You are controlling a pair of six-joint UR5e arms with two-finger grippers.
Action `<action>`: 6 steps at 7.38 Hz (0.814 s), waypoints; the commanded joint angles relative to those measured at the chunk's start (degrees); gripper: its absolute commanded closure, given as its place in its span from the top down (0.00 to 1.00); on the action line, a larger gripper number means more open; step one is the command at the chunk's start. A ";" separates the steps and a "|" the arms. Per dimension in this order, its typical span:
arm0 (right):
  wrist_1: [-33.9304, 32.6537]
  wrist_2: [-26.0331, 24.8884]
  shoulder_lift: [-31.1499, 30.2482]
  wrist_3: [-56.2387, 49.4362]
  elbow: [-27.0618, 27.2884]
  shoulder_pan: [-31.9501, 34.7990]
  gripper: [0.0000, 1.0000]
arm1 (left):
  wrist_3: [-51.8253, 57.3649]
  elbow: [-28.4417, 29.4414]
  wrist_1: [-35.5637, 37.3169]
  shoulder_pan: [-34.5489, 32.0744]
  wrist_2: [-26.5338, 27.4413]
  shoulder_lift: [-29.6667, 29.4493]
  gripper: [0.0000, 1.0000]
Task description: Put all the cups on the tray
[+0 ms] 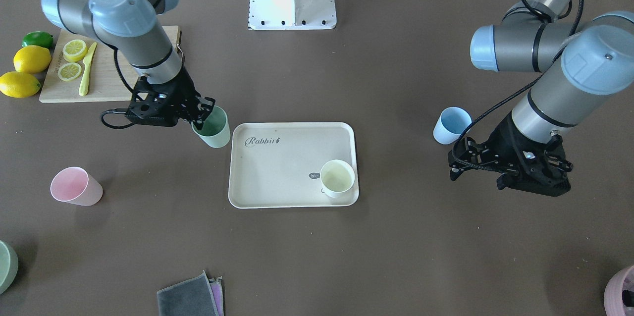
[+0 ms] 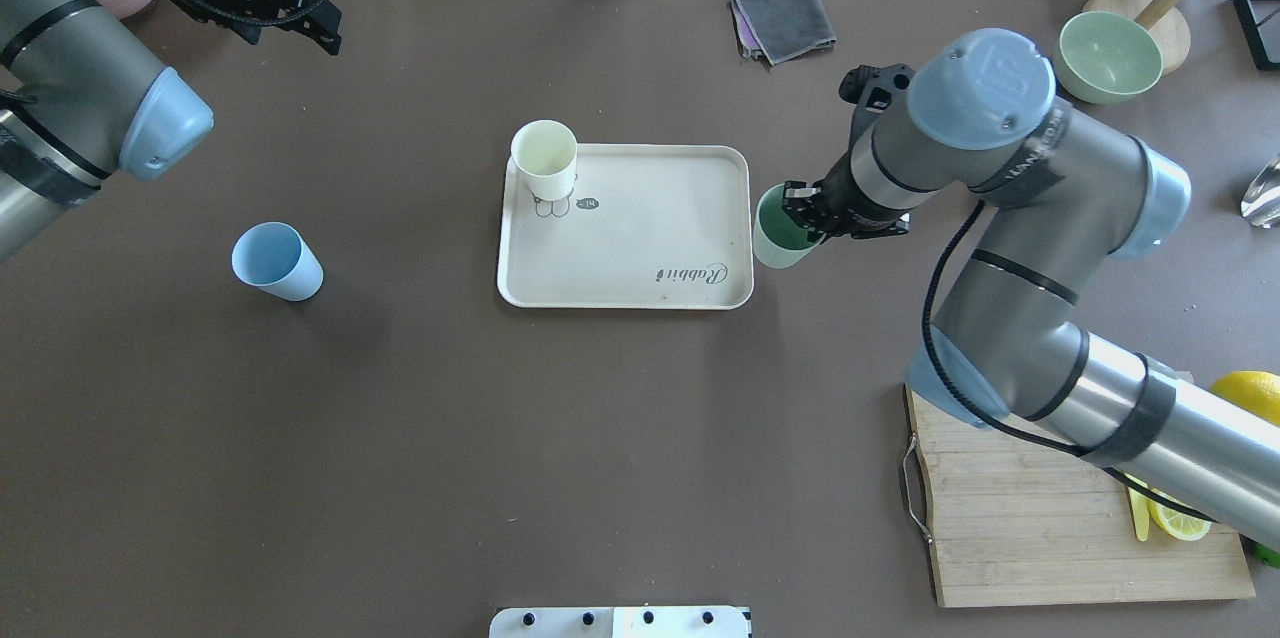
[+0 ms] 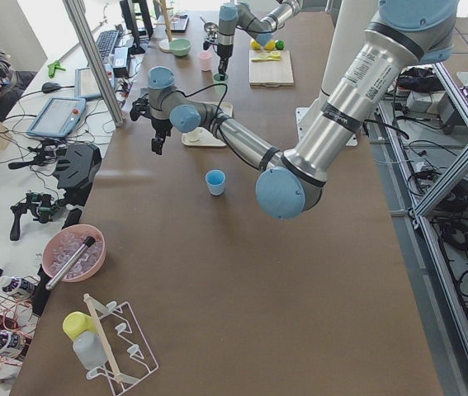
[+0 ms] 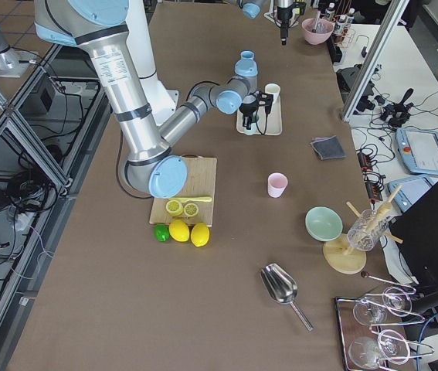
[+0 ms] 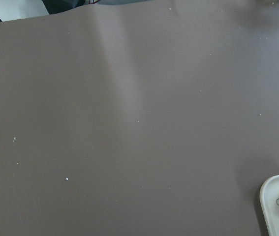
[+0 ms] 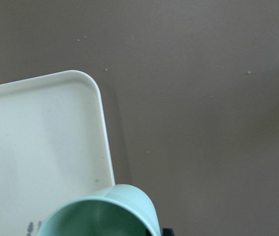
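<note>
My right gripper (image 1: pixel 204 112) is shut on the rim of the mint green cup (image 1: pixel 213 129) and holds it tilted just off the tray's (image 1: pixel 277 177) corner by the "Rabbit" lettering. The cup fills the bottom of the right wrist view (image 6: pixel 100 216). The cream-yellow cup (image 1: pixel 337 178) stands upright on the tray's opposite corner. The light blue cup (image 1: pixel 451 125) stands on the table near my left gripper (image 1: pixel 453 165), which is open and empty. The pink cup (image 1: pixel 75 186) stands on the table far out on the right arm's side. The overhead view does not show it.
A wooden cutting board (image 1: pixel 106 83) with lemon slices and a yellow knife lies behind my right arm, with lemons (image 1: pixel 30 59) and a lime beside it. A green bowl (image 2: pixel 1108 56), a folded grey cloth (image 2: pixel 783 15) and a mauve pot (image 1: pixel 621 291) sit along the operators' edge.
</note>
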 commanded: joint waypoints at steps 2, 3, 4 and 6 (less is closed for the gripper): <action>-0.18 -3.54 7.36 2.82 -6.96 -4.19 0.00 | -0.03 -0.04 -0.09 0.08 0.00 0.23 0.98; -0.09 -3.54 7.27 2.56 -7.04 -4.20 0.57 | -0.12 -0.04 -0.09 0.08 -0.09 0.23 0.98; 0.08 -4.41 7.36 2.03 -6.96 -4.20 1.00 | -0.03 -0.13 -0.18 0.08 -0.09 0.23 0.98; -0.18 -3.37 7.36 1.42 -6.17 -1.23 1.00 | -0.12 -0.30 -0.27 0.16 -0.09 0.40 0.98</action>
